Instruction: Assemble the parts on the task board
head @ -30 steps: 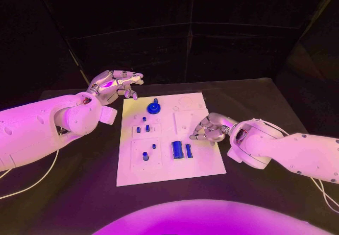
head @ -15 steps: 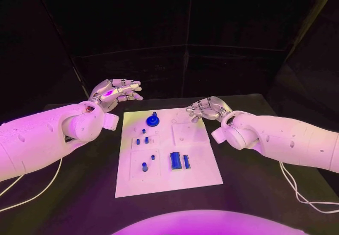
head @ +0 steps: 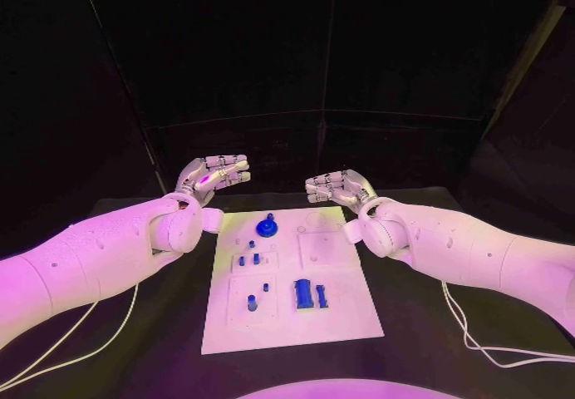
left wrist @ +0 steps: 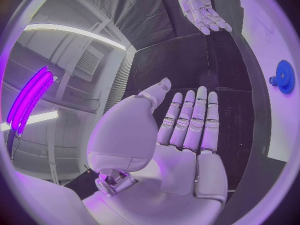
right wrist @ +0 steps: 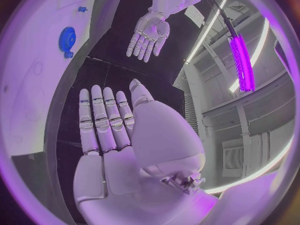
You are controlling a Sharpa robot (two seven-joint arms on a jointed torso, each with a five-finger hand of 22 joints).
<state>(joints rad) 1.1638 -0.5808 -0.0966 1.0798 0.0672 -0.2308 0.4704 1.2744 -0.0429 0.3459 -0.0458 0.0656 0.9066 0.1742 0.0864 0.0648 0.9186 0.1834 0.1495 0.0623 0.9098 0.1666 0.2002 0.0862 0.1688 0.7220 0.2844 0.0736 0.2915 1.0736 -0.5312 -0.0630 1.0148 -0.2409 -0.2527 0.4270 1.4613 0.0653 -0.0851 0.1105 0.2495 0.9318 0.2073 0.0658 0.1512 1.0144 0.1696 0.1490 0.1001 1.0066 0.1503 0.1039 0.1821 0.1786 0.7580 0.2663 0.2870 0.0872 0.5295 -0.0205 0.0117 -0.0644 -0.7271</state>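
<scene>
Blue gear (head: pixel 266 225) stands between left hand (head: pixel 213 175) and right hand (head: pixel 334 186).

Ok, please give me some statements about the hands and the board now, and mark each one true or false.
1. Both hands hold nothing. True: the left hand and the right hand are open, fingers extended.
2. The right hand rests on the board. False: it is raised beyond the far end of the board.
3. A blue gear stands near the board's far end. True.
4. The left hand grips the gear. False: it is apart from it.
5. The blue parts lie off the board. False: they are on it.
</scene>
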